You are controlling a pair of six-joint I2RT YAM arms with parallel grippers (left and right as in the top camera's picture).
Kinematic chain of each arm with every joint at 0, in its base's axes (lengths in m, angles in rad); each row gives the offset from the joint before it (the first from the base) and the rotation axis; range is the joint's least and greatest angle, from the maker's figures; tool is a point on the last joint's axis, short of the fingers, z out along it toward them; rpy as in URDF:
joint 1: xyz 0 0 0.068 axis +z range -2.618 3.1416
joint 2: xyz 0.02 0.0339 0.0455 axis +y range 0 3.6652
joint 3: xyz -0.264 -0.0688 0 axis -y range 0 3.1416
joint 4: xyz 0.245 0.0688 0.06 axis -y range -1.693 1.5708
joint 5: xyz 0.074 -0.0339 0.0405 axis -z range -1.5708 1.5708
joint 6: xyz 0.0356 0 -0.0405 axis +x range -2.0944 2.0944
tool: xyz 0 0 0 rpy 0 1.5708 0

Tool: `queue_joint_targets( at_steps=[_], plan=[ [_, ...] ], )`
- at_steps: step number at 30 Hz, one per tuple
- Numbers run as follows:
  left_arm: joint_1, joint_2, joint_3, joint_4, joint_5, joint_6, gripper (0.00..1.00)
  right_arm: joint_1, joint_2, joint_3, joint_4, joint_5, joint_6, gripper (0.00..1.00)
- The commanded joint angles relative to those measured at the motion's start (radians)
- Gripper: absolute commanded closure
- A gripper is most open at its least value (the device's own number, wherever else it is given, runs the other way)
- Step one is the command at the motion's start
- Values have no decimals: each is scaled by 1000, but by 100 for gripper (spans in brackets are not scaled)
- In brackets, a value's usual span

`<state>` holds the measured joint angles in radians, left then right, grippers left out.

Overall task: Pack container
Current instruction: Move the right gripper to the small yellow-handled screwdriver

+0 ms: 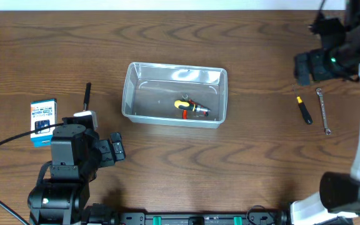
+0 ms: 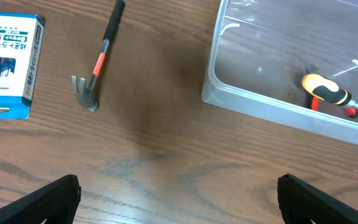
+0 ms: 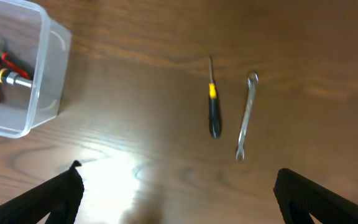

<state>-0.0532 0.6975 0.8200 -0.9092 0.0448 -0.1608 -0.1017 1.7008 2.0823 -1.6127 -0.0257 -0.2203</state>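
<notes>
1. Overhead: the left arm sits near-left and the right arm far right. The container lies between them, apart from both.
2. Left wrist: the left gripper is spread wide and empty, with the container ahead-right.
3. Right wrist: the right gripper is spread wide and empty, with the container far left.

Below me spreads a wooden table, dark brown, with long wavy grain running left to right. It fills nearly the whole view from above. Along its far edge runs a pale white strip; whether that is wall or floor I cannot tell. At the near edge sits a dark rail with small green tabs. A bright, blurred glare lies on the smooth wood at my right, and the shadows on it are soft.
</notes>
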Motion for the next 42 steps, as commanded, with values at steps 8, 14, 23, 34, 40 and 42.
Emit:
queue_joint_targets(
  at_steps=[8,14,23,34,40,42],
  plan=[
    [2,-1,20,1,-12,2,2,-83,-391,-241,-85,-10,160,1],
    [2,-1,20,1,-12,2,2,-83,-541,-509,-82,-148,210,1],
    [2,-1,20,1,-12,2,2,-84,-511,-803,257,30,148,1],
    [2,-1,20,-6,-12,2,2,-151,-174,-854,554,29,-137,1],
    [2,0,20,-6,-12,2,2,-196,32,-804,585,46,-182,1],
    [2,0,20,-6,-12,2,2,-196,84,-786,598,52,-206,1]
  ],
)
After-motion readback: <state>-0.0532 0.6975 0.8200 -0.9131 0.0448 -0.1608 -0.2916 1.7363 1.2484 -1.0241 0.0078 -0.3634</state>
